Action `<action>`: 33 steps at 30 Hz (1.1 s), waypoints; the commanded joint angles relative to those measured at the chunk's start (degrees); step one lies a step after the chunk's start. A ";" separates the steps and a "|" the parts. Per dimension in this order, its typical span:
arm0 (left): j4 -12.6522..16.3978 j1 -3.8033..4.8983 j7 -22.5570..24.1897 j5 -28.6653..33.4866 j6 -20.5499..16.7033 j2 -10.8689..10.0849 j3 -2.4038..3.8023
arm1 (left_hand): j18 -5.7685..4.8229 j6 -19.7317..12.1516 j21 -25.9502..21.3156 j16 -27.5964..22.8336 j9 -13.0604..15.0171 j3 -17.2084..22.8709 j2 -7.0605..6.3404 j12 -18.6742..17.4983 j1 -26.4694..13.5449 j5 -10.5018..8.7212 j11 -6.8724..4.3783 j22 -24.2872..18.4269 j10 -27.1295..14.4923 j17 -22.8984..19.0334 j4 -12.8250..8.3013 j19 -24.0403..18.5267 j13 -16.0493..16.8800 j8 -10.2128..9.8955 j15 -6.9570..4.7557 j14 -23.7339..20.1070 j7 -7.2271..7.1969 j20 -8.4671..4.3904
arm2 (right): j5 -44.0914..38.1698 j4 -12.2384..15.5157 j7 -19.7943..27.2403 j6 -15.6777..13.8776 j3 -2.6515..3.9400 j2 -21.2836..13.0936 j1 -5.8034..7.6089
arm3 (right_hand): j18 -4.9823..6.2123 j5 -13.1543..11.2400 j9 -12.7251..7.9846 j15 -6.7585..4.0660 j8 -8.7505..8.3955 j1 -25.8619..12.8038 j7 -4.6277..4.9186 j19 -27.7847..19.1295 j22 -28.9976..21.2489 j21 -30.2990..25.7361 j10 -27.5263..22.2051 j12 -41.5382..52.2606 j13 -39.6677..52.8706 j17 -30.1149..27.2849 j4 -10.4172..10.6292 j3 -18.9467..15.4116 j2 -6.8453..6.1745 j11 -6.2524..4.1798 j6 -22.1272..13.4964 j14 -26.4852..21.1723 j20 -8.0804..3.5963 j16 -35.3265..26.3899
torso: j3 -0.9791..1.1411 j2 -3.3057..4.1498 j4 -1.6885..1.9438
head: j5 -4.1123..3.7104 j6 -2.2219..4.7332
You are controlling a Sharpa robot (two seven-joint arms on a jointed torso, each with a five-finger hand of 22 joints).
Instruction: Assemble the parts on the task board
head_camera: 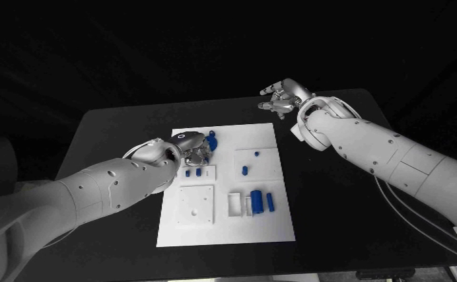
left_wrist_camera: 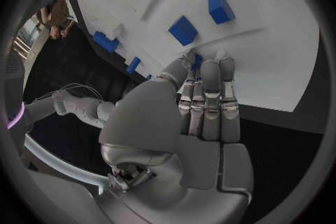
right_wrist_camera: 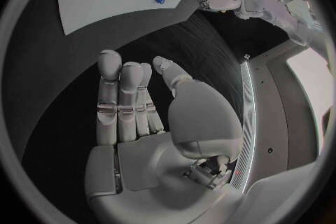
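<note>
The white task board point(head_camera: 228, 229) lies in the middle of the black table. My left hand point(head_camera: 191, 147) is over the board's far left corner, and its thumb and fingers pinch a small blue part point(head_camera: 211, 140). In the left wrist view that blue part point(left_wrist_camera: 198, 61) peeks out between the fingertips point(left_wrist_camera: 210, 75), just above the board point(left_wrist_camera: 280, 56). My right hand point(head_camera: 282, 100) hovers over bare table beyond the board's far right corner. Its fingers point(right_wrist_camera: 122, 95) are bent and hold nothing.
Two small blue blocks point(head_camera: 193, 172) sit in a recess near my left hand. Two blue pegs point(head_camera: 249, 163) stand in the upper right plate, and blue cylinders point(head_camera: 262, 201) lie lower right. A square plate point(head_camera: 195, 204) sits lower left. A cable point(head_camera: 409, 219) trails under my right arm.
</note>
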 commanded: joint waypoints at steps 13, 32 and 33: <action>4.24 0.86 -0.38 1.77 -0.36 -2.37 3.12 | 0.62 0.47 0.03 -0.27 0.07 -0.54 0.78 0.05 -0.04 0.36 -0.13 1.06 0.17 0.04 0.03 0.14 0.03 -0.13 -0.01 0.49 -0.02 -0.44 | 0.10 0.10 0.57 0.57 0.02 -0.20 -0.02 | 0.85 0.35 0.08 -0.39 0.05 -0.78 -0.11 2.44 -0.15 0.04 -0.44 0.23 -0.09 -0.06 0.13 0.17 -0.04 0.03 0.34 0.16 -0.43 -0.25 | -0.05 0.02 0.04 | 0.64 0.27; 7.33 1.69 -0.95 2.58 0.41 -7.11 3.74 | 0.59 0.57 -0.19 -0.53 0.07 -0.74 0.75 0.05 0.18 0.31 -0.15 1.10 0.22 0.08 -0.03 0.26 0.03 -0.14 -0.05 0.61 -0.04 -0.49 | 0.12 0.27 0.49 0.61 0.02 -0.63 -0.02 | 0.85 0.37 0.09 -0.40 0.06 -0.78 -0.12 2.43 -0.27 0.07 -0.46 0.24 -0.13 -0.06 0.17 0.06 -0.02 0.03 0.42 0.18 -0.44 -0.26 | -0.08 0.07 0.00 | 1.16 0.11; 7.29 1.69 -0.96 2.59 0.45 -7.19 3.73 | 0.59 0.57 -0.19 -0.53 0.07 -0.74 0.75 0.05 0.18 0.31 -0.15 1.10 0.22 0.08 -0.03 0.26 0.03 -0.14 -0.05 0.61 -0.04 -0.49 | 0.12 0.27 0.49 0.60 0.02 -0.63 -0.02 | 0.85 0.37 0.09 -0.40 0.06 -0.78 -0.12 2.43 -0.27 0.07 -0.46 0.24 -0.13 -0.06 0.17 0.06 -0.02 0.03 0.42 0.18 -0.44 -0.26 | -0.10 0.07 0.00 | 1.21 0.09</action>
